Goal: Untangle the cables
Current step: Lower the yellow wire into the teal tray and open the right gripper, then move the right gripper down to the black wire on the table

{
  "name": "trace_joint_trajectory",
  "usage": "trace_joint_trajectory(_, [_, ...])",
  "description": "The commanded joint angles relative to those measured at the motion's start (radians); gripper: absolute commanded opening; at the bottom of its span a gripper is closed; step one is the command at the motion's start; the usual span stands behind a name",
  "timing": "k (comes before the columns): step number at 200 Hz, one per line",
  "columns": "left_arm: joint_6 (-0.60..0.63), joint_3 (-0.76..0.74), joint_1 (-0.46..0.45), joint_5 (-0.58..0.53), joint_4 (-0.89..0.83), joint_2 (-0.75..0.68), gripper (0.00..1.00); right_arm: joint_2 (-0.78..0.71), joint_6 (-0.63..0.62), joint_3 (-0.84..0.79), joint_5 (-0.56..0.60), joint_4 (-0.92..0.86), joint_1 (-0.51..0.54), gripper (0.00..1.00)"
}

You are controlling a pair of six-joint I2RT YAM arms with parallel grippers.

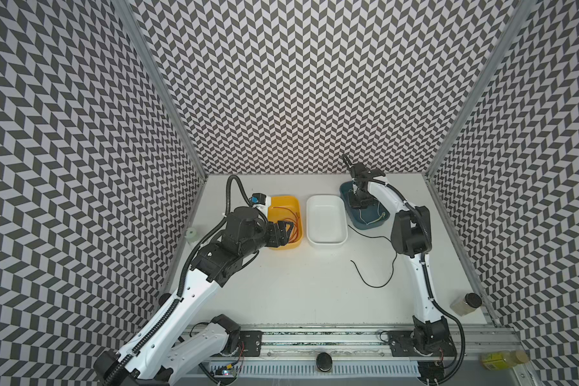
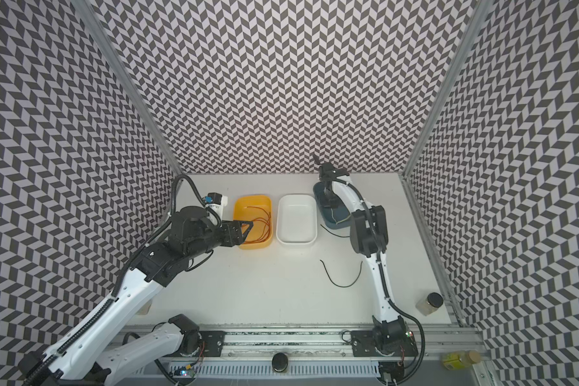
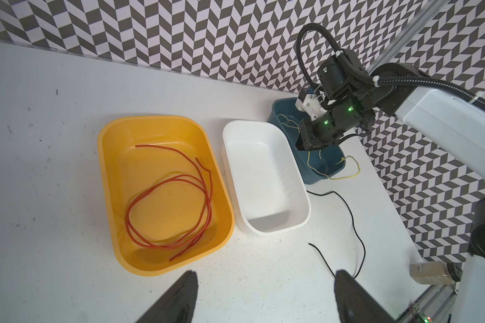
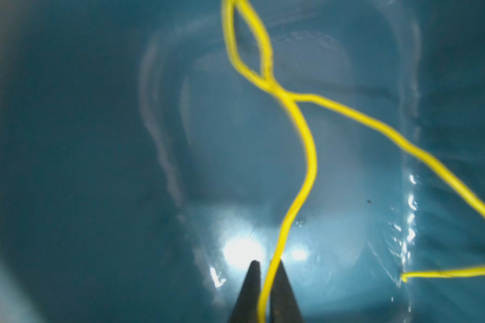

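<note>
1. Judging by its thin, limp look, the yellow cable [image 4: 314, 165] should weigh almost nothing and bend wherever it is led. Its smooth sheath looks likely to slide through a light pinch, and it seems springy enough to hold its curls.
2. The right jaws stand almost closed, with this cable pinched between their tips, low inside the blue tray [image 4: 81, 139]. From the tips it runs out ahead of them over the tray floor.
3. Further ahead of the right jaws, two yellow strands cross and twist once, then part into a narrow loop. One free end lies apart from that crossing, near the tray wall. In the left wrist view a raised strand shows past the rim.
4. The best hold, I judge, is a free end or a stretch just beside the crossing. A pull there should draw one strand out rather than tighten the twist.
5. The left jaws gape wide and hold nothing. Just ahead of them the red cables [image 3: 209, 195] lie in loose, overlapping loops inside the yellow tray [image 3: 104, 139]; they look equally soft and light.
6. A white tray [image 3: 277, 228] sits between the yellow and blue ones. The black cable [image 3: 354, 223] lies alone on the tabletop in an open curve, well apart from both pairs of jaws and nearer the right ones.
</note>
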Motion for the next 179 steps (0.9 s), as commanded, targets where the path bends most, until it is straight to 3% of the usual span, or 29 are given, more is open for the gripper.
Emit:
trace_joint_trajectory(1, [0.000,0.004,0.008,0.006,0.010,0.000,0.78,-0.077,0.007,0.013,-0.018,-0.011,-0.001,0.19])
trace_joint_trajectory(28, [0.000,0.003,0.008,0.008,0.009,-0.001,0.78,-0.102,0.007,0.019,-0.036,-0.008,0.000,0.27])
trace_joint_trajectory(122, [0.003,0.003,0.009,0.003,0.009,0.002,0.79,-0.228,0.007,0.080,-0.021,0.006,-0.003,0.39])
trace_joint_trajectory(149, [0.003,0.004,0.009,0.000,0.007,0.000,0.78,-0.347,0.015,0.038,0.008,0.054,-0.004,0.55])
trace_joint_trajectory(179, [0.005,0.002,0.009,-0.003,0.008,-0.005,0.79,-0.489,0.035,-0.054,-0.006,0.094,-0.008,0.61])
